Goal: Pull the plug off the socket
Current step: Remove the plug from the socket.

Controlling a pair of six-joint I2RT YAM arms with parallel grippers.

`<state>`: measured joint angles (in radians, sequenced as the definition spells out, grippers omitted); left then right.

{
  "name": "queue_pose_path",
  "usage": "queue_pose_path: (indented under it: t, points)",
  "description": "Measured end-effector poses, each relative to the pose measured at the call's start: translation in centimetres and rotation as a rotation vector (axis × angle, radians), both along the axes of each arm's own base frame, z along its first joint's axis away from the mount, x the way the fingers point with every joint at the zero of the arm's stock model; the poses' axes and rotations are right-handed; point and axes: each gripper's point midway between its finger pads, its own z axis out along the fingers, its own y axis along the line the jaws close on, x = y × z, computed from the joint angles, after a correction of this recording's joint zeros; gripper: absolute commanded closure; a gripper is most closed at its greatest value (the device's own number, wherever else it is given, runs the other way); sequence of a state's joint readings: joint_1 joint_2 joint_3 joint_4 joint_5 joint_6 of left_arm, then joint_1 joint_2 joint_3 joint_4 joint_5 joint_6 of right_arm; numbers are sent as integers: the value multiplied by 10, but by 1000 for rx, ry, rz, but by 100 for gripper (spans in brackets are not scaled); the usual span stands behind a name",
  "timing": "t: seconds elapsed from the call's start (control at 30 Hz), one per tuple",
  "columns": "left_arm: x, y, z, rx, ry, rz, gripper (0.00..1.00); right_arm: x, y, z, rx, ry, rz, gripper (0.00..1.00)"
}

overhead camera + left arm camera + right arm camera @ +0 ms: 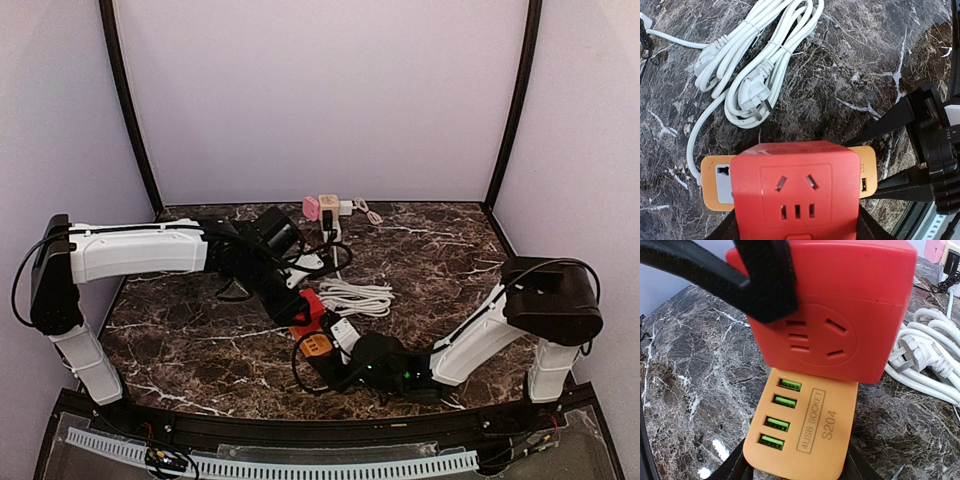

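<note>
Orange plastic USB socket slab [805, 435], pinched by right jaws, and red cube plug [796, 192], pinched by left jaws, are judged unparted; a straight pull is needed.

The red socket cube [796, 190] hides most of the orange USB socket [709, 200] and their joint; the bottom edge crops the cube.

Pale walls [320, 90] (lilac-tinted), dark marble tabletop [440, 250]

White shells and black joints are recorded on left arm [135, 250] and right arm [472, 343]; black cable [15, 280] looped beside left shoulder.
</note>
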<state>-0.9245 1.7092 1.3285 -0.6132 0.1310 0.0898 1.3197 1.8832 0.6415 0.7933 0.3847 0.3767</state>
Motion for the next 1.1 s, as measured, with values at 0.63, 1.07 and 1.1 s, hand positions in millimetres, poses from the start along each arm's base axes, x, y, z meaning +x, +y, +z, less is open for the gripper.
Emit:
queue_pose_path:
  t: [0.63, 1.07, 1.1]
  points:
    - [-1, 2, -21, 59, 44, 6, 75, -1, 2, -18, -63, 15, 5, 92]
    - [6, -10, 1, 24, 17, 2, 77, 2, 2, -22, -87, 14, -8, 65]
    - [6, -9, 2, 26, 16, 3, 77, 2, 2, -22, -87, 14, -8, 59]
